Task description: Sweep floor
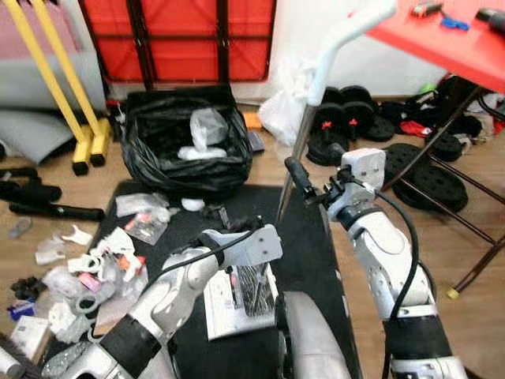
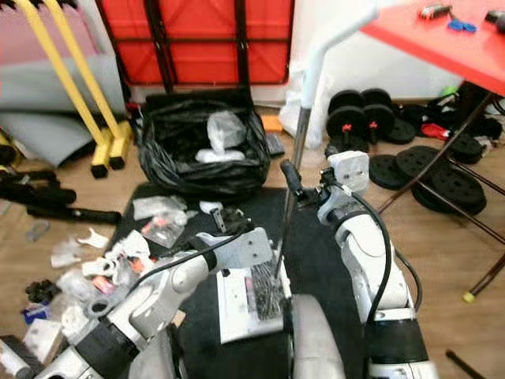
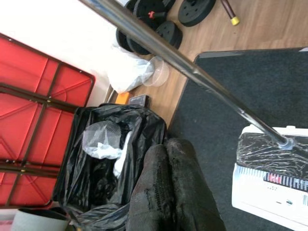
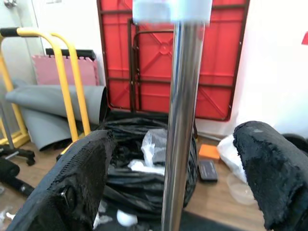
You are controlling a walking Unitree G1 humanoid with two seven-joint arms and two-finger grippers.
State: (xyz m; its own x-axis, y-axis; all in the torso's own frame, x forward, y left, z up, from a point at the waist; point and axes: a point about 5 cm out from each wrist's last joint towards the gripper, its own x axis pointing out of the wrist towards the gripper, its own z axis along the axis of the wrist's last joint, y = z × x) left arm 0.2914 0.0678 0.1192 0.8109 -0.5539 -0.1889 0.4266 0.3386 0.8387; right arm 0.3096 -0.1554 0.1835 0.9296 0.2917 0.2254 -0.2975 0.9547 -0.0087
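Observation:
A broom stands on the black mat point(image 1: 308, 237), its chrome pole point(image 1: 298, 142) leaning up to a white handle point(image 1: 347, 28). Its black bristle head point(image 1: 254, 286) rests on a white flat dustpan point(image 1: 225, 312). My right gripper point(image 4: 178, 159) is open, with one finger on each side of the pole point(image 4: 180, 120) and not touching it; it sits about halfway up the pole point(image 2: 293, 178). My left gripper point(image 3: 166, 192) is shut on nothing and is held low above the mat, beside the broom head and pointing toward the black trash bag point(image 1: 185, 146). Wrappers and plastic scraps point(image 1: 95, 272) litter the floor at left.
The trash bag stands open at the mat's far edge with white plastic inside. A red table point(image 1: 458, 39) with dark legs stands at right over weight plates point(image 1: 430, 178) and dumbbells point(image 1: 347, 106). A yellow frame point(image 1: 67, 87) and black bars point(image 1: 47, 207) lie at left.

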